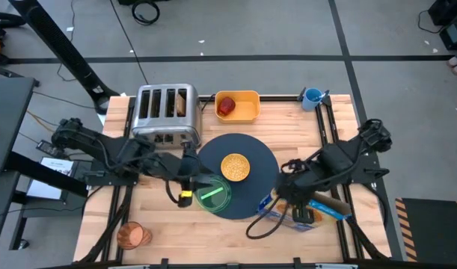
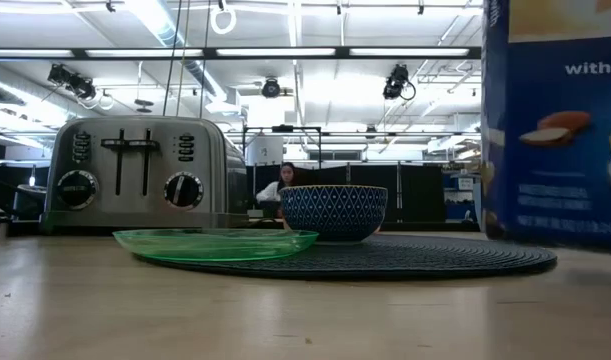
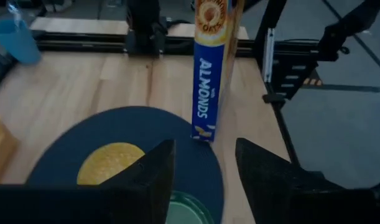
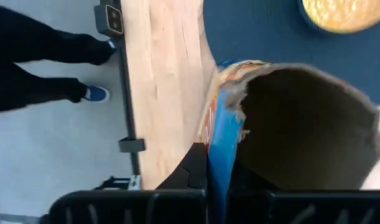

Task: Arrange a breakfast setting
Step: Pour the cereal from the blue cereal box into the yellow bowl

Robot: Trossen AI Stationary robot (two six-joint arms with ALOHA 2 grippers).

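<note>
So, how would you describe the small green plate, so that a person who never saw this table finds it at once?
Start at the large dark round mat in the middle of the wooden table, in front of the silver toaster. The green plate lies on the mat's near-left edge, under the left tool. Unlike the patterned blue bowl of yellow cereal beside it, it is flat, see-through and empty.

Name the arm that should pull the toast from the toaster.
Left. Its gripper is open, empty and next to the toaster, high above the plate. The right gripper is shut on the cereal box across the mat, so it is occupied.
</note>
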